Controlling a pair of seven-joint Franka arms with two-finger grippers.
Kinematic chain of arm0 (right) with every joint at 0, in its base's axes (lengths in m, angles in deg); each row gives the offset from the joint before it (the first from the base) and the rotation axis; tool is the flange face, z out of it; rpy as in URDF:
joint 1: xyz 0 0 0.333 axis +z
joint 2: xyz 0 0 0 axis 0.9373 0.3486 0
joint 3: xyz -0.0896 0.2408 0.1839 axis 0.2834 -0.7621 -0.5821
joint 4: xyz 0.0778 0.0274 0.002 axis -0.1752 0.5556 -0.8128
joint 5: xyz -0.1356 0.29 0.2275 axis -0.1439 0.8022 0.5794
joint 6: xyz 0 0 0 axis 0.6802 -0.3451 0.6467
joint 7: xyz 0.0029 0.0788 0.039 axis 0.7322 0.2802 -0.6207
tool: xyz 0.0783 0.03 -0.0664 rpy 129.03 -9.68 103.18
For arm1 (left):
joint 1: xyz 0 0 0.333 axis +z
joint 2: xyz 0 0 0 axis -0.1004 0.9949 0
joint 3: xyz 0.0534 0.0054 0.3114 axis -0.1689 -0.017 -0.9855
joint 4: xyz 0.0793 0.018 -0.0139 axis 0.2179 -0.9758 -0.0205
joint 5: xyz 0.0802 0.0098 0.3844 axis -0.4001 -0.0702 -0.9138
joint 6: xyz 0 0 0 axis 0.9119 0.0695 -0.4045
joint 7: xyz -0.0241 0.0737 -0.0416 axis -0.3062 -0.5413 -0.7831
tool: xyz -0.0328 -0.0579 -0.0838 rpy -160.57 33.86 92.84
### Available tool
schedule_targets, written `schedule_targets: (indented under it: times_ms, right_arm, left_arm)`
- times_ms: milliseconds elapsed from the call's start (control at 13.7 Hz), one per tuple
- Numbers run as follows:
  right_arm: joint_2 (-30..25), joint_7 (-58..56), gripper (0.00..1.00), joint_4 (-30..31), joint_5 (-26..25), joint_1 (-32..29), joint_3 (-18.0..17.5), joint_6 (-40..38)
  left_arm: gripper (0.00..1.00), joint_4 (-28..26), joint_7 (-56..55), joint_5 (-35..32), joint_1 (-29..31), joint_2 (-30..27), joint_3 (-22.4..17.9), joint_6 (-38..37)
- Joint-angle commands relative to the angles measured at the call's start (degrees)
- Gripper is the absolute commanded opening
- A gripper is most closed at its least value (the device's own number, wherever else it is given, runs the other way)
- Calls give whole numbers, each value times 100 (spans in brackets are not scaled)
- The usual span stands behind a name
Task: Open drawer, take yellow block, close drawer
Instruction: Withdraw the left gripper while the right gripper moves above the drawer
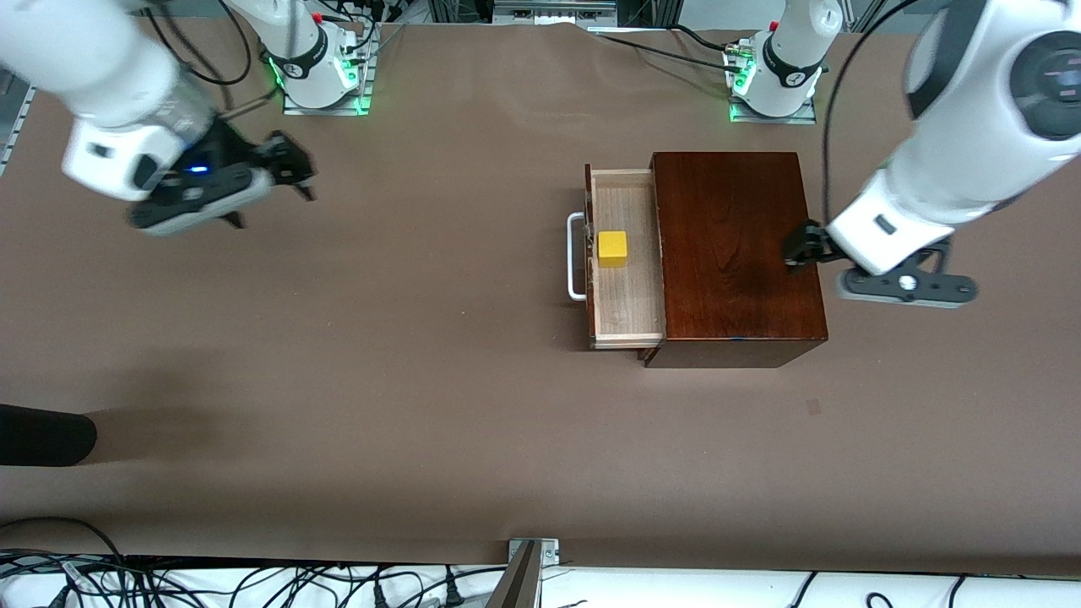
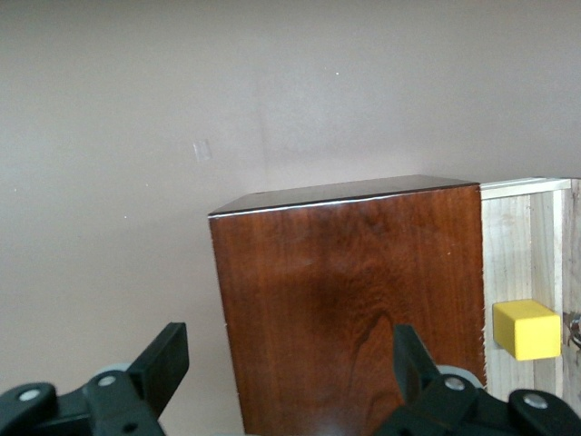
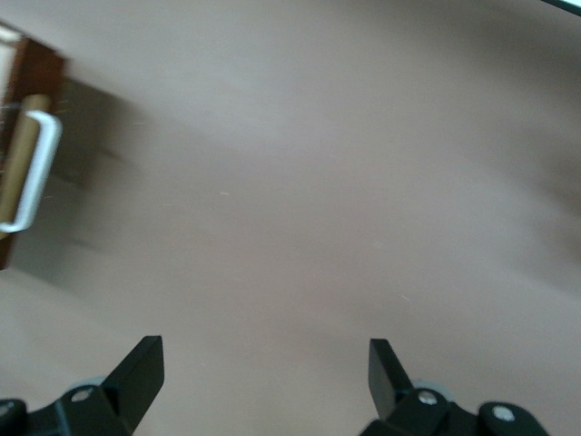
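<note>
One small bright-yellow cube [image 1: 612,248] sits in the open pale-wood drawer [image 1: 627,312], beside its white bar handle [image 1: 576,257]. Left gripper [image 1: 797,249], spread wide and empty, hangs over the dark reddish-brown box [image 1: 730,253], much closer than the open, empty right gripper [image 1: 291,169] over bare table [image 1: 380,355]; the cube lies toward the right arm's end from it.

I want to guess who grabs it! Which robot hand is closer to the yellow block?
The left gripper. It is open over the wooden box, whose open drawer holds the yellow block. The right gripper, also open, is over bare table toward the right arm's end.
</note>
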Motion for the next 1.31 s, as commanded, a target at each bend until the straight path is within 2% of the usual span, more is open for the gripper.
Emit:
schedule_targets:
  times_ms: [0,146,218,437,655,801,1092,1238]
  right_arm:
    - [525,-205,100,-70,171,745,3,170]
    - [745,-363,100,-79,128,1526,3,537]
    - [912,-538,100,-97,49,1922,11,809]
    - [1798,-733,100,-604,-618,3021,11,1531]
    - [2765,-777,100,-1527,-1355,3805,29,1524]
    - [3083,-986,100,-1914,-1568,3929,29,1541]
    - [3803,-1961,100,-2776,-1586,3895,55,1611]
    - [3980,-2506,100,-2865,-1578,3807,82,1795]
  left_arm:
    - [100,-990,319,488,62,-820,-572,421]
    - [100,-1808,319,515,70,-1278,-793,1097]
    - [100,-1994,328,515,70,-1367,-829,1284]
    - [100,-1936,327,515,166,-1403,-821,761]
    - [100,-1821,328,489,211,-1341,-777,767]
    - [100,-1794,328,445,184,-1315,-751,767]
    - [100,-1785,319,436,158,-1315,-733,767]
    - [100,-1715,319,436,149,-1298,-724,767]
